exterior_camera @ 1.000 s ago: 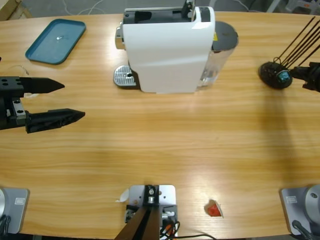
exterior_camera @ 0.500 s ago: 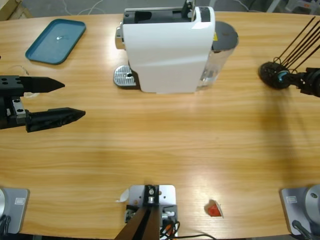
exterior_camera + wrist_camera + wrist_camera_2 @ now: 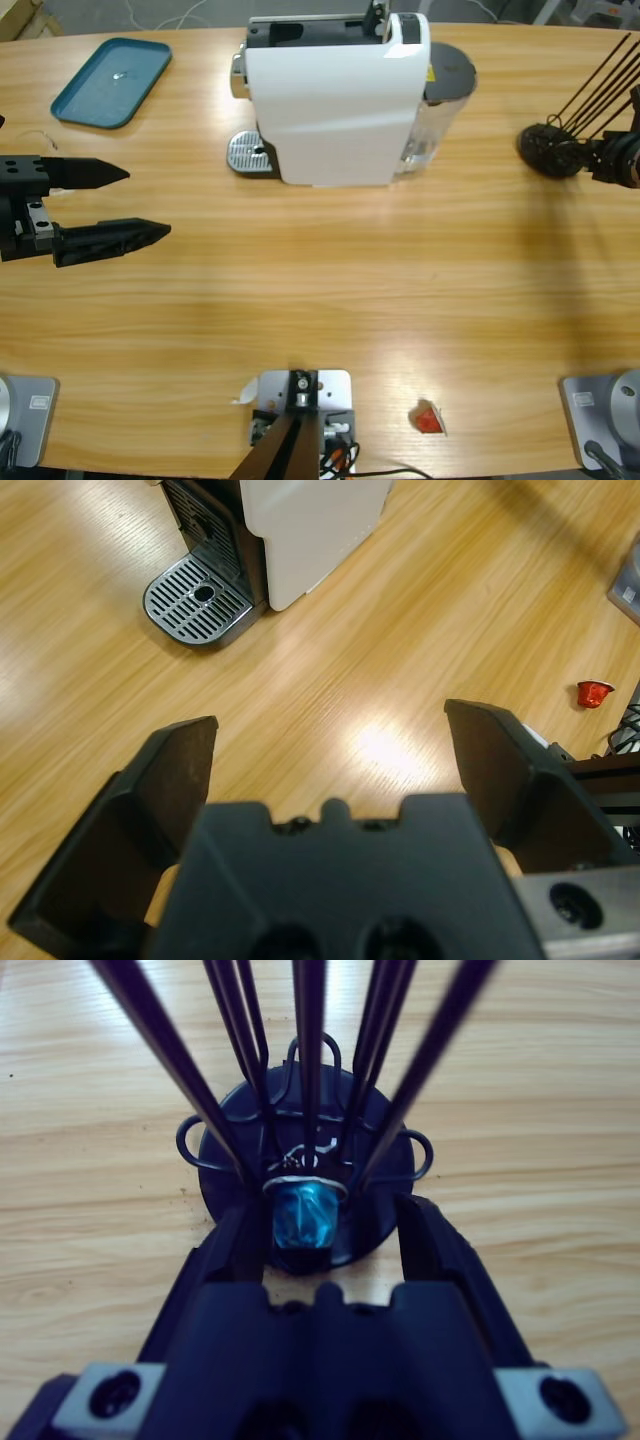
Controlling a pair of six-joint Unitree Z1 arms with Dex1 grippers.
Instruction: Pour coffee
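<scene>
Two tools: right tool [image 3: 320, 1225] straddles the blue capsule [image 3: 305, 1215], unclosed; centre, close gently. Left tool [image 3: 330, 750] gapes empty.

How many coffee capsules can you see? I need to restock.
2: a blue capsule at the base of the black wire rack, between the right pincer's jaws, and a red capsule near the table's front edge. Others may be hidden.

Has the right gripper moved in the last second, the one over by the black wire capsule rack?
Yes. The right gripper has slid toward the rack's round black base, its open jaws straddling the blue capsule, which is now hidden from above.
</scene>
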